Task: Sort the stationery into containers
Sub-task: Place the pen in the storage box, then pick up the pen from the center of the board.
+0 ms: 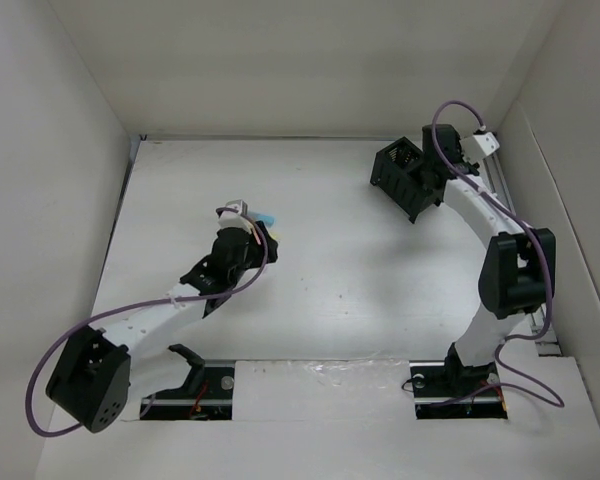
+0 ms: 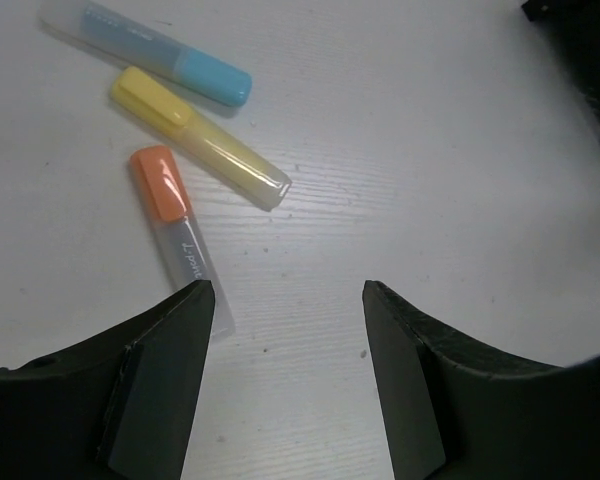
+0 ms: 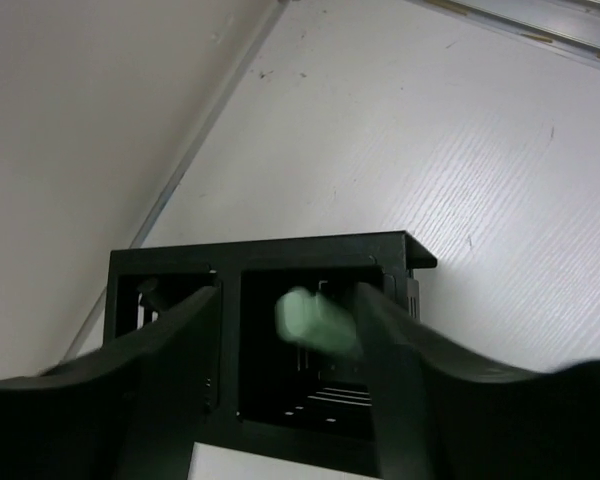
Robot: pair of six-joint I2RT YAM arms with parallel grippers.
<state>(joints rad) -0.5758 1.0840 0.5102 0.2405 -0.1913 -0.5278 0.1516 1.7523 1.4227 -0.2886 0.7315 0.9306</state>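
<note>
Three highlighters lie side by side on the white table in the left wrist view: a pale blue one (image 2: 170,58), a yellow one (image 2: 202,142) and an orange one (image 2: 172,218). My left gripper (image 2: 288,300) is open and empty just right of the orange one; from above it (image 1: 256,228) sits by a pale blue tip (image 1: 270,216). The black mesh organizer (image 1: 405,172) stands at the back right. My right gripper (image 3: 290,292) hangs open over it. A blurred green highlighter (image 3: 317,322) sits between the fingers, over the organizer's (image 3: 280,255) right compartment.
White walls enclose the table on the left, back and right. The organizer's corner shows at the top right of the left wrist view (image 2: 580,50). A metal rail (image 1: 500,185) runs along the right wall behind the right arm.
</note>
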